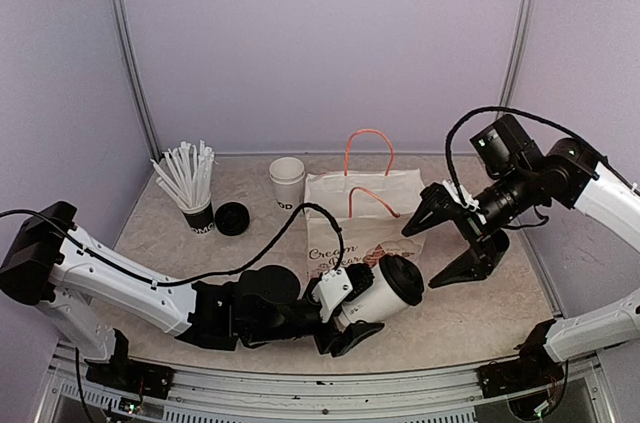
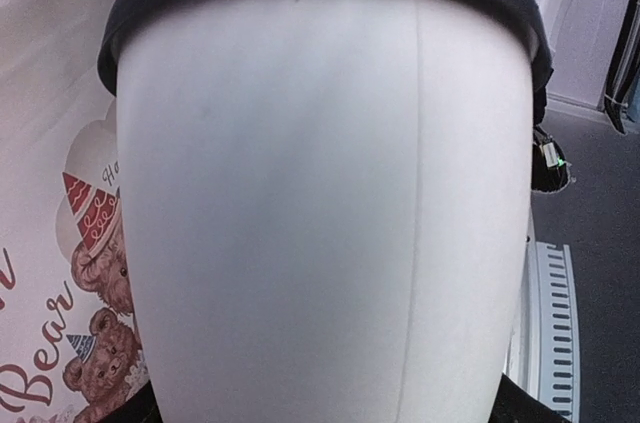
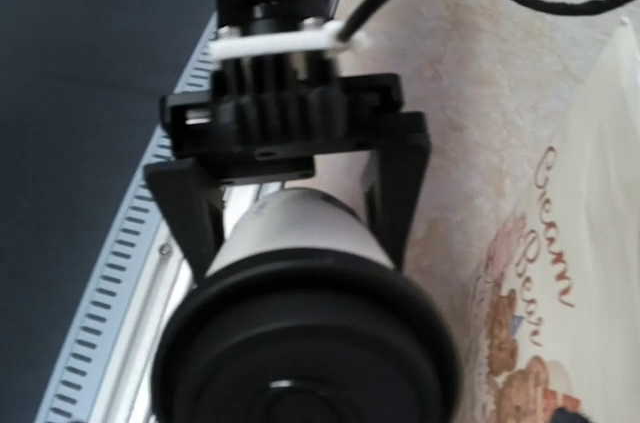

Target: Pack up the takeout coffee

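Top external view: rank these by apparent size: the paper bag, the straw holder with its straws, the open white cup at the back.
1. paper bag
2. straw holder with its straws
3. open white cup

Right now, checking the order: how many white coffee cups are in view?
2. The lidded cup is held sideways in the left hand, by the paper bag's near edge. The unlidded cup stands behind, left of the bag. The bag's inside is hidden.

The lidded cup (image 1: 385, 288) lies sideways, unlidded cup (image 1: 287, 181) upright.
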Robot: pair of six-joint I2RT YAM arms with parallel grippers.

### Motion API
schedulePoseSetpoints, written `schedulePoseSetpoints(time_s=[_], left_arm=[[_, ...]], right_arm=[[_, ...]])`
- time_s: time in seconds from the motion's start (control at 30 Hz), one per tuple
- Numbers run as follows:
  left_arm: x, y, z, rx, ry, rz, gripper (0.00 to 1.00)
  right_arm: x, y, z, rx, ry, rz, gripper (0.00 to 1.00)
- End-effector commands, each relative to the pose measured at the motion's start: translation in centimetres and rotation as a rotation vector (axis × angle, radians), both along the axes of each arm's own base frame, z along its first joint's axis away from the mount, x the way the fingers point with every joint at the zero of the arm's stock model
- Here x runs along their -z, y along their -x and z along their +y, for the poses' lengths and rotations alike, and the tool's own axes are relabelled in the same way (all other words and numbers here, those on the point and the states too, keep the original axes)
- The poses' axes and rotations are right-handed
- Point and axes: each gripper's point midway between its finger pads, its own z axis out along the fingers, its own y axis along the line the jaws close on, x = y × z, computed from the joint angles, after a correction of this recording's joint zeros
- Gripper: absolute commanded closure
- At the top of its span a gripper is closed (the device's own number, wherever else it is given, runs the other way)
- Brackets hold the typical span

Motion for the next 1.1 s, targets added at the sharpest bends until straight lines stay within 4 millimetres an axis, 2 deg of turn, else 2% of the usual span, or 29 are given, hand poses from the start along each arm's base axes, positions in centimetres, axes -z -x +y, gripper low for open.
schedulePoseSetpoints(time_s=[0.0, 0.23, 0.7, 1.07], left_arm=[[-3.0, 0.3, -0.3, 0.019, 0.126, 0.013, 0.26], [-3.5, 0.8, -0.5, 0.047, 0.142, 0.011, 0.26], [-3.8, 0.6, -1.2, 0.05, 0.156, 0.015, 0.25], [-4.5, 0.2, -1.7, 0.038, 0.177, 0.015, 0.25]], right_arm=[[0.4, 1.2, 0.1, -0.04, 0.014, 0.039, 0.03], [1.3, 0.1, 0.7, 0.007, 0.034, 0.022, 0.04], [2.2, 1.7, 0.8, -0.056, 0.065, 0.041, 0.08], [3.1, 1.5, 0.9, -0.047, 0.087, 0.051, 0.15]])
